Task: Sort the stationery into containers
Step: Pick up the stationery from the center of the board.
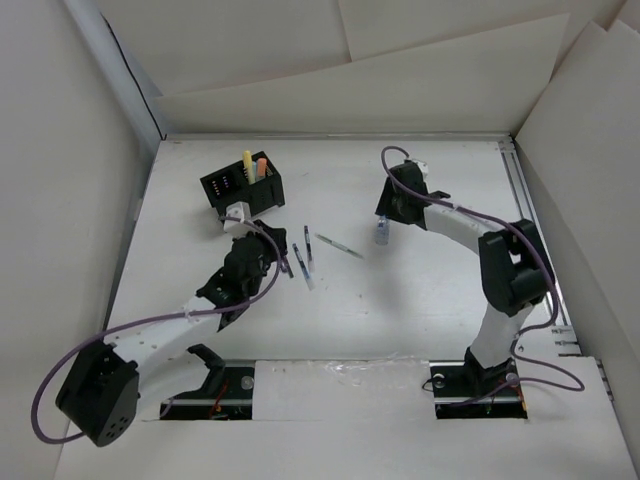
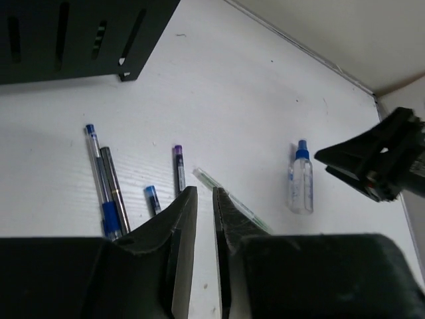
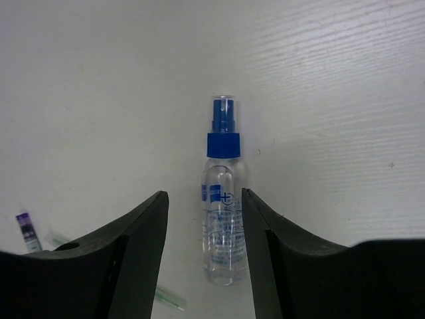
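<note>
clear spray bottle (image 3: 224,219), blue cap, blue label unreadable | right hand (image 3: 203,195) half open above bottle | left hand (image 2: 204,193) nearly closed, empty

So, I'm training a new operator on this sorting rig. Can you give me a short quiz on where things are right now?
1. Which gripper has the spray bottle between its fingers? A) left B) right C) neither
2. What colours are the two sticks standing in the organiser?
3. True or false: the spray bottle stands upright inside the organiser.

Key
1: C. The right gripper is open above the bottle, which lies on the table.
2: A yellow stick and an orange stick.
3: False.
</note>
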Robot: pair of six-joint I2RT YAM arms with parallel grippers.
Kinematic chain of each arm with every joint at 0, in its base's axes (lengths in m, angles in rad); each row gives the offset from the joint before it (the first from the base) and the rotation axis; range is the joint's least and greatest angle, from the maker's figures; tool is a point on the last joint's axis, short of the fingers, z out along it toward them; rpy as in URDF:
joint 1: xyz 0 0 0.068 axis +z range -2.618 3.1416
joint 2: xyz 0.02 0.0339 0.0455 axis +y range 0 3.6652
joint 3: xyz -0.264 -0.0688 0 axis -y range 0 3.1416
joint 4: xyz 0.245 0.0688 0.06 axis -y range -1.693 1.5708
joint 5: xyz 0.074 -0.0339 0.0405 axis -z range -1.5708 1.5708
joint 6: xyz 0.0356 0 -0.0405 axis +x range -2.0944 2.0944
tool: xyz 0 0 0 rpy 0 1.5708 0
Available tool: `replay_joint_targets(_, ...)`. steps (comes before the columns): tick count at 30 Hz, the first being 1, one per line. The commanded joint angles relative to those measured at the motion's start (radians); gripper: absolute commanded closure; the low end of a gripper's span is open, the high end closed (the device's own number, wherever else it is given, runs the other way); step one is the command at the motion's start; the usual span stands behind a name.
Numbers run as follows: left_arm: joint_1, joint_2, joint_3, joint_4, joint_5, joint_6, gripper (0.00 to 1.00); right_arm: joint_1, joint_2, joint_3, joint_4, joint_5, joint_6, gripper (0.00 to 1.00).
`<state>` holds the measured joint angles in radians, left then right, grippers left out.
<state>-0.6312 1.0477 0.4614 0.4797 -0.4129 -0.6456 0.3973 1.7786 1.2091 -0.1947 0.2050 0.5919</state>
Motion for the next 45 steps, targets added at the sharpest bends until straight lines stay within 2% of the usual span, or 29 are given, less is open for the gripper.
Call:
replay_joint_targets(1,0.002,-0.113,-0.044,-0.026,0.046,-0.060,0.87,-0.008,0.045,0.070,-0.049,0.019,0.009,0.46)
replay_joint_targets(8,0.002,-0.329,-0.069,-0.113,-0.010,-0.040,0.77,-0.008,0.159,0.106,-0.084,0.043,0.020,0.42)
replay_joint_targets(14,0.002,-0.416,-0.089,-0.144,-0.055,-0.022,0.70,-0.008,0.182,0.131,-0.097,0.045,0.032,0.42)
replay_joint_targets(21,0.002,-0.478,-0.057,-0.201,-0.066,0.000,0.62,0.002,0.216,0.159,-0.137,0.074,0.042,0.61)
replay_joint_targets(22,0.002,-0.492,-0.056,-0.201,-0.066,0.009,0.62,0.002,0.205,0.159,-0.137,0.083,0.051,0.68)
replay_joint_targets(26,0.002,-0.517,-0.066,-0.219,-0.118,0.009,0.56,0.021,0.150,0.141,-0.127,0.102,0.060,0.80)
replay_joint_targets(31,0.002,-0.528,-0.066,-0.219,-0.167,-0.012,0.46,0.098,0.052,0.179,-0.104,0.100,0.049,0.83)
replay_joint_targets(33,0.002,-0.555,-0.066,-0.256,-0.205,-0.057,0.45,0.135,0.027,0.243,-0.094,0.090,0.040,0.83)
replay_joint_targets(34,0.002,-0.555,-0.066,-0.256,-0.237,-0.095,0.40,0.174,0.015,0.272,-0.085,0.089,0.040,0.83)
replay_joint_targets(38,0.002,-0.615,-0.078,-0.266,-0.282,-0.120,0.31,0.257,0.044,0.441,-0.049,0.068,0.020,0.83)
replay_joint_targets(42,0.002,-0.657,-0.101,-0.289,-0.308,-0.156,0.21,0.305,0.140,0.652,0.021,0.031,0.020,0.83)
replay_joint_targets(45,0.002,-0.680,-0.101,-0.325,-0.345,-0.178,0.19,0.334,0.241,0.749,0.086,0.043,0.020,0.83)
